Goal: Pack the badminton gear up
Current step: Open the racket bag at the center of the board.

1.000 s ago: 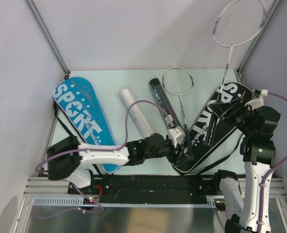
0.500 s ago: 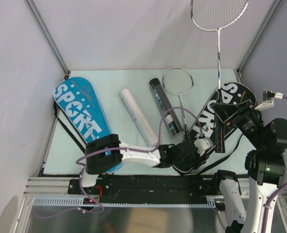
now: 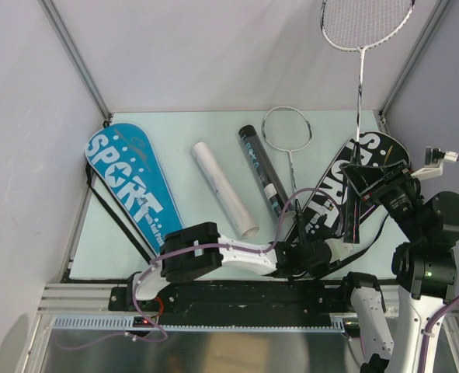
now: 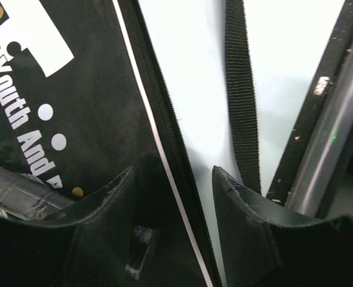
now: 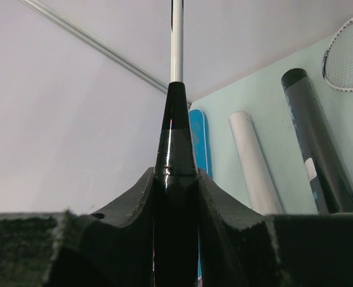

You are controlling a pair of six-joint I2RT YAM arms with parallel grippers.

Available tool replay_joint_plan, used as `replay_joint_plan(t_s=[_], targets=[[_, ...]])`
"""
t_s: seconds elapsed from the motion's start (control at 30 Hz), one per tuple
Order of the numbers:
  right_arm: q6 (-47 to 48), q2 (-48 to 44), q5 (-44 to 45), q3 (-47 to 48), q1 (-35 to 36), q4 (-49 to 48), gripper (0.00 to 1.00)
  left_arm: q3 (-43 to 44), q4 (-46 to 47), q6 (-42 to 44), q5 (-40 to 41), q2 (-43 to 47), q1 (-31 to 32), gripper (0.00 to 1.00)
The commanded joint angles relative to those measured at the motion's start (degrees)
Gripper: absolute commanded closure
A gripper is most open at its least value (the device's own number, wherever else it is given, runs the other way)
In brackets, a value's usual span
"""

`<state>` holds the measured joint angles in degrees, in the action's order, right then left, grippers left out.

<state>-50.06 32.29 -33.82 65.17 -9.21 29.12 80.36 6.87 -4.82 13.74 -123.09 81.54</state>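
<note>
While the right gripper (image 5: 176, 176) is clamping the racket (image 3: 366, 22) handle, head at 12 o'clock:
the left gripper (image 4: 172, 179) is closing its fingers, straddling the black cover (image 4: 86, 95) zipper edge.

— The black cover (image 4: 92, 89)?
— Smooth, slightly shiny fabric; its strap (image 4: 239, 89) is coarse woven webbing.
— And the racket handle (image 5: 175, 137)?
— Glossy black; the white tube (image 5: 254, 161) looks matt.

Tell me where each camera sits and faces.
Top external: above and behind the robot, looking down on the table; both arms show.
Left wrist: low over the black cover's zipper edge; left gripper open astride it.
Right wrist: looks along the raised racket, table beyond; right gripper clamps its handle.
Shared: top and right wrist both show the white tube.
</note>
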Motion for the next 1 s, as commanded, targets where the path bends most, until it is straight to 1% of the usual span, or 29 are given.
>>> replay_joint_plan(t_s=[0.0, 0.03, 0.1, 0.17, 0.23, 0.3, 0.37, 0.47, 0.6, 0.8, 0.97], targets=[[2.2, -0.5, 2.1, 2.6, 0.1, -0.5, 1.00, 2.8, -2.4, 2.6, 6.0, -2.1, 0.2, 0.45], [2.6, -0.5, 2.5, 2.5, 0.1, 0.1, 1.00, 2.9, -2.4, 2.7, 6.4, -2.4, 0.3, 0.47], [3.6, -0.5, 3.7, 2.5, 0.2, 1.5, 1.00, 3.0, -2.5, 3.1, 7.2, -2.3, 0.2, 0.53], [4.6, -0.7, 5.2, 2.5, 0.2, 3.2, 1.00, 3.0, -2.4, 3.7, 7.4, -2.3, 0.2, 0.62], [5.5, -0.7, 6.6, 2.2, 0.1, 5.0, 1.00, 3.2, -2.5, 4.0, 7.3, -2.2, 0.1, 0.75], [6.2, -0.7, 8.3, 1.7, 0.1, 6.9, 1.00, 3.1, -2.9, 3.6, 6.9, -1.4, -0.2, 0.92], [6.6, -1.0, 10.7, 1.0, 0.1, 8.8, 1.00, 2.4, -3.0, 2.1, 5.6, 0.3, -1.0, 0.98], [7.3, -1.0, 15.1, -0.2, 0.1, 12.9, 1.00, 0.9, -3.0, -2.4, 1.0, 4.1, -3.8, 1.00], [9.1, 0.2, 19.7, -1.7, 0.0, 18.4, 1.00, -0.1, -3.0, -8.4, -7.5, 9.7, -8.7, 1.00], [8.8, -1.3, 23.5, -5.1, -0.1, 24.3, 1.00, 0.0, -2.6, -13.8, -15.7, 12.3, -13.6, 1.00], [7.1, -3.6, 29.0, -7.2, -0.2, 31.3, 1.00, 0.6, -2.2, -17.0, -18.0, 12.8, -15.5, 1.00]])
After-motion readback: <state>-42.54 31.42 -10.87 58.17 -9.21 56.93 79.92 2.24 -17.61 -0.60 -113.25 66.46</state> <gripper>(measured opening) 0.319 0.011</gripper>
